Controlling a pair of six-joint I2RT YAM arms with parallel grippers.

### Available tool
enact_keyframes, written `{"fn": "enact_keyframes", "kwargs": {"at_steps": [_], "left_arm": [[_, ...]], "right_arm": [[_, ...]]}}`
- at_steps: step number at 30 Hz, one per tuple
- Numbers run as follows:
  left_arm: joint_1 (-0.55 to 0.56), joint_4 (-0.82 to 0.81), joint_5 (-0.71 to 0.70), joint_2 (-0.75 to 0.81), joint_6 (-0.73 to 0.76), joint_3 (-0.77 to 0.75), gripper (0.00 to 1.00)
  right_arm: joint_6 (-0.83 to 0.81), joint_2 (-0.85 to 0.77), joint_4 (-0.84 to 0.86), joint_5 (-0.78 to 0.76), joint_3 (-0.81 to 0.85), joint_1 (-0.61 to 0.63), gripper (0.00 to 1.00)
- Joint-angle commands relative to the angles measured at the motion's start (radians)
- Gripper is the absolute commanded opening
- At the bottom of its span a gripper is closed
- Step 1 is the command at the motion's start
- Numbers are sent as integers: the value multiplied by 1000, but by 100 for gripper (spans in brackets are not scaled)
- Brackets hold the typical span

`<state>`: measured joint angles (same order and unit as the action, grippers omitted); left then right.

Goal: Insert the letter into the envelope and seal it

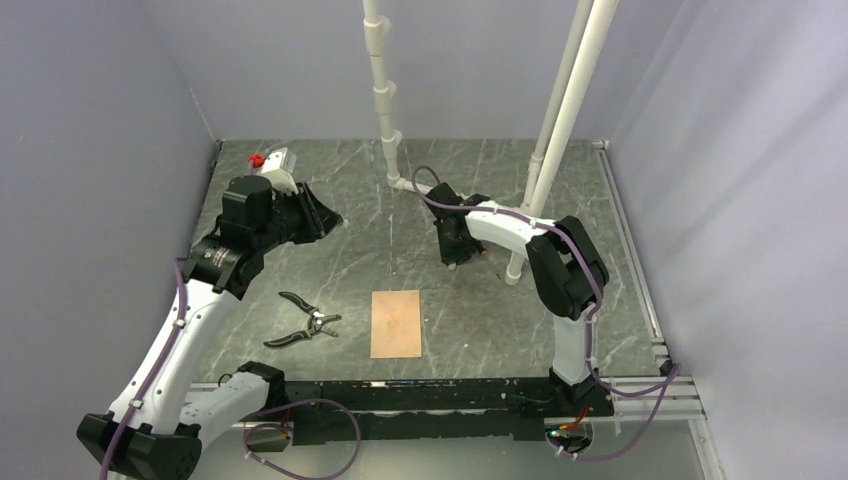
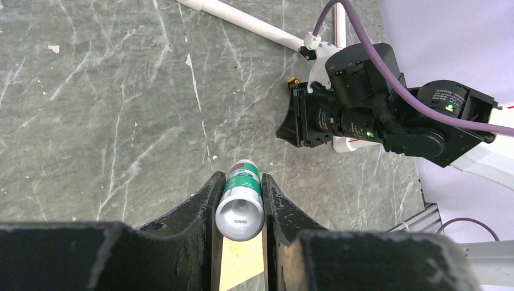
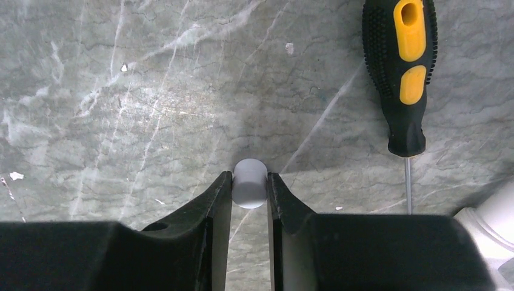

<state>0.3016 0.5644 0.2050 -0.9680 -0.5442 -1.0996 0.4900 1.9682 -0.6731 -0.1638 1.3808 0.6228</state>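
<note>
The letter (image 1: pixel 397 323), a flat tan rectangle with no flap showing, lies on the table (image 1: pixel 480 320) near its front edge, and neither hand touches it.

Beyond the letter and to its left, well apart from it, the left gripper (image 2: pixel 240 182) hangs above the table. Its jaws are nearly together, with both pads pressed on a small tube (image 2: pixel 240 209) that has a green and white label. The tube's grey end faces back up the wrist. A strip of pale paper shows in the gap under the tube, but I can't tell what it is.

Beyond the letter and to its right, the right gripper (image 3: pixel 250 177) sits low over the table. Its jaws are drawn in just as narrowly, pinching a short grey cylinder (image 3: pixel 250 189) at the fingertips. A black and yellow screwdriver (image 3: pixel 405 79) lies flat near that gripper.

Just left of the letter rests a pair of pliers (image 1: pixel 305 325), handles spread.
</note>
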Motion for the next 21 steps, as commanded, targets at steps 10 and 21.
{"fn": "enact_keyframes", "kwargs": {"at_steps": [10, 21], "left_arm": [[1, -56, 81, -9, -47, -52, 3], [-27, -179, 387, -85, -229, -163, 2]], "right_arm": [[-40, -160, 51, 117, 31, -11, 5], [31, -618, 657, 609, -110, -11, 8]]}}
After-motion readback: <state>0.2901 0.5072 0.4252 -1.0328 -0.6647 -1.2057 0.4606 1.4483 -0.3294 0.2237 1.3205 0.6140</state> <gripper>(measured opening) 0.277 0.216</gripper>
